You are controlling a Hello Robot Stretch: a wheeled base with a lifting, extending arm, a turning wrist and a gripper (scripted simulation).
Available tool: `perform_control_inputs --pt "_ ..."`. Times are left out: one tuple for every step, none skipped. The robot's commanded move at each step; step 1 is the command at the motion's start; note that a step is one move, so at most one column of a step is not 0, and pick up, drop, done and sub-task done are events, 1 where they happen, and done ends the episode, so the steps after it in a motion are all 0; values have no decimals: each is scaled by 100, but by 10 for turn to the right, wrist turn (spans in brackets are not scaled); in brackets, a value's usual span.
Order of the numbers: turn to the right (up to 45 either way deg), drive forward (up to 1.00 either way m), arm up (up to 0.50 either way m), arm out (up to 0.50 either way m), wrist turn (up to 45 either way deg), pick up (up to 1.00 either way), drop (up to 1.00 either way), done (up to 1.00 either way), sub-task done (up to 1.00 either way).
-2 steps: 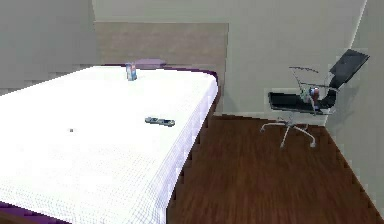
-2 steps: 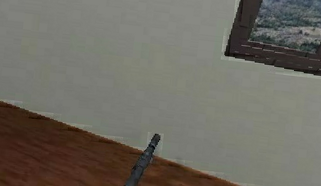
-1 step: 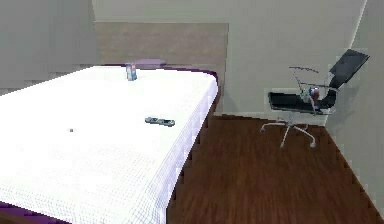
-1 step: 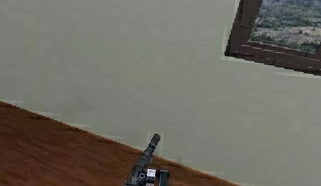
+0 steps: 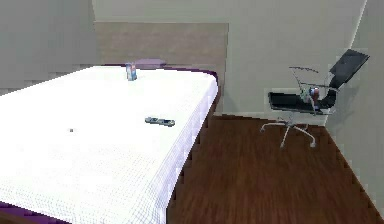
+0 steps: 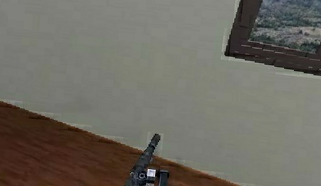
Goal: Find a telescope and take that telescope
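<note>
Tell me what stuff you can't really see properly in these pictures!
- Forward view: a small upright grey thing by the head of the bed, too small to name.
- Forward view: a dark flat thing on the bed, too small to name.
- Forward view: small reddish bits on the chair, too small to tell.
- Arm side view: the window, cut off by the top and right edges.

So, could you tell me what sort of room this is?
Most likely a bedroom: a large bed with a white cover and headboard, a swivel office chair by the wall, and a dark-framed window.
</note>
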Motion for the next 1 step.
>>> perform_control_inputs --pt "0 0 0 0 450 0 0 0 0"
